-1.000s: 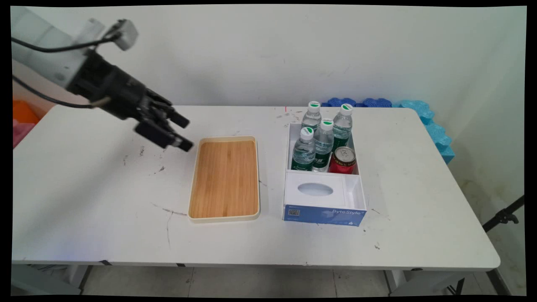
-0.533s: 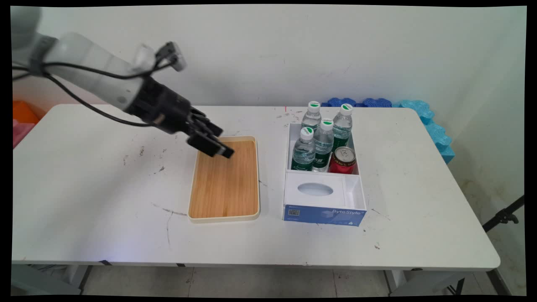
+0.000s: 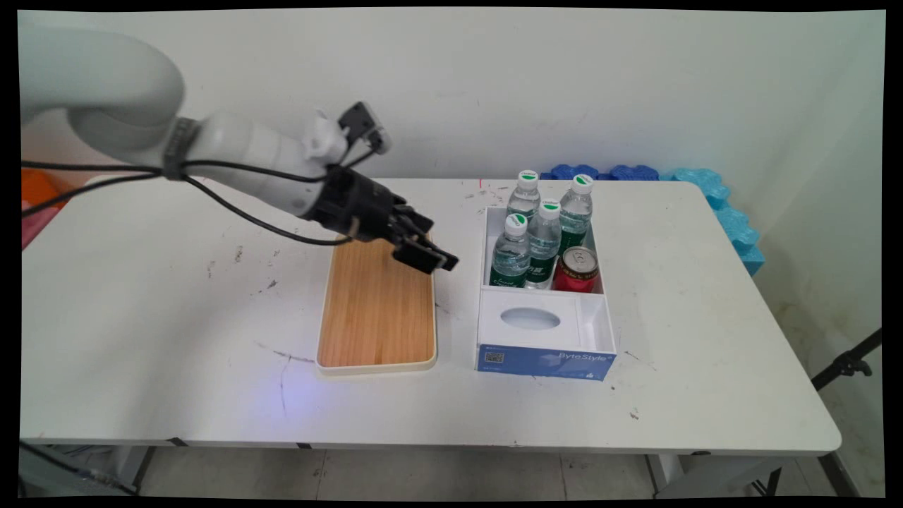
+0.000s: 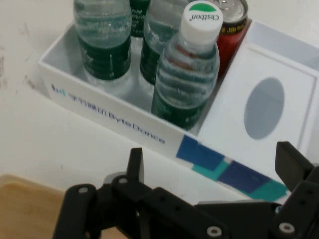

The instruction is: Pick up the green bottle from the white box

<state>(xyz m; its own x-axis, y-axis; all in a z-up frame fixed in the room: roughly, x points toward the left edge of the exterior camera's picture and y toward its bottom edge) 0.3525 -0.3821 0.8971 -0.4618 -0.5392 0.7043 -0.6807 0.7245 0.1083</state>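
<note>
Since the earlier frames the pincer [image 3: 429,252] has swung rightward from beyond the wooden tray [image 3: 376,310] to above the tray's far right corner. It hangs empty with its fingers [image 4: 134,163] spread apart, slanting down toward the white box [image 3: 542,331] just to its right on the counter [image 3: 176,339]. Nearest in that box is an upright water bottle [image 4: 187,74], its long axis vertical, with three more bottles and a red can [image 3: 577,269] beyond; a tissue compartment [image 3: 530,319] fills the box's near end.
</note>
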